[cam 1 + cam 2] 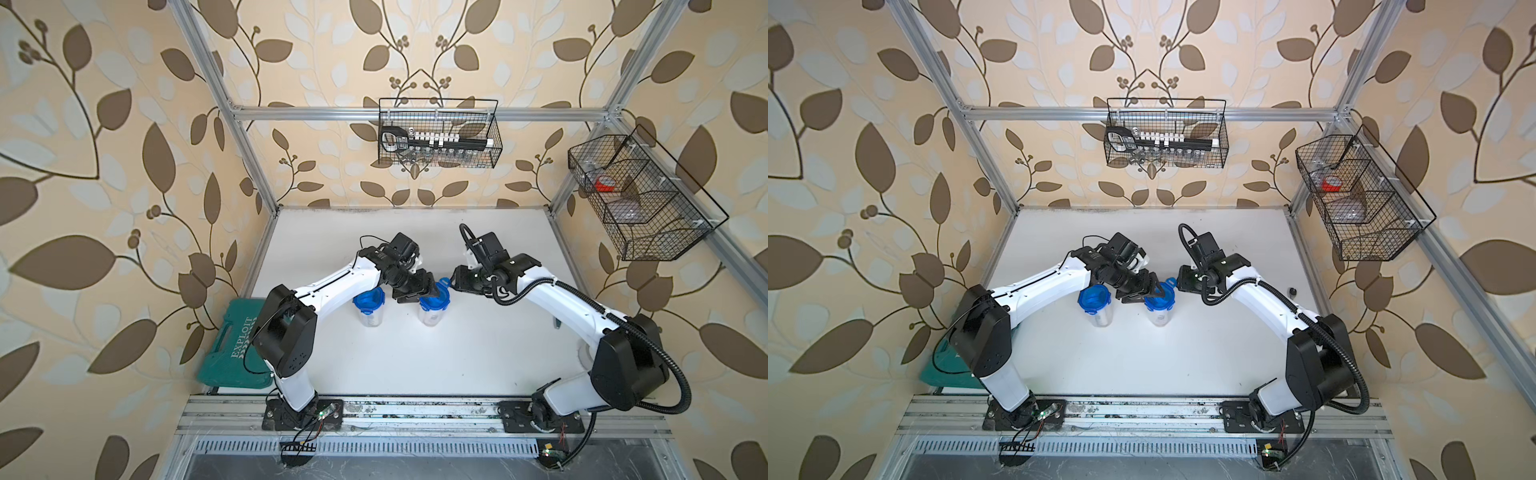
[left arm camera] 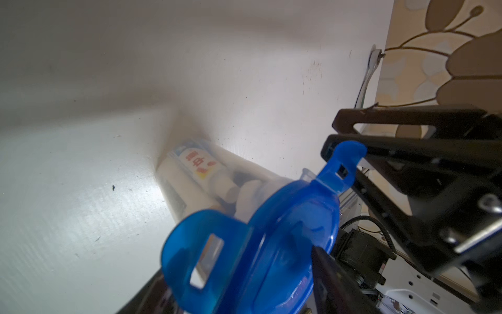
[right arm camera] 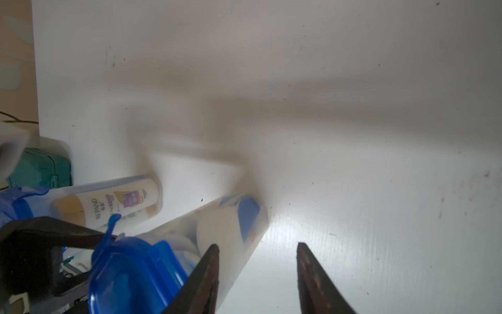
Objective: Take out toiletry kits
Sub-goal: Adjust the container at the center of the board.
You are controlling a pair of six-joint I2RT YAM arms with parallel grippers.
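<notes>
We list two clear jars, the right jar [image 1: 432, 309] as landmark: the left gripper [image 1: 432, 291] spread over its blue lid [image 2: 285, 231], the right gripper [image 3: 256, 271] spread just beside it, holding nothing, and the toiletry kits [image 2: 201, 168] inside both jars, the other jar [image 1: 368, 309] left of it.

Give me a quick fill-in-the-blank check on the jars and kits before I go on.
The clear jars standing on the table number ____.
Their lids are coloured ____.
The toiletry kits lie ____ the jars.
The case by the left arm's base is coloured ____.
Missing words: two; blue; inside; green.
</notes>
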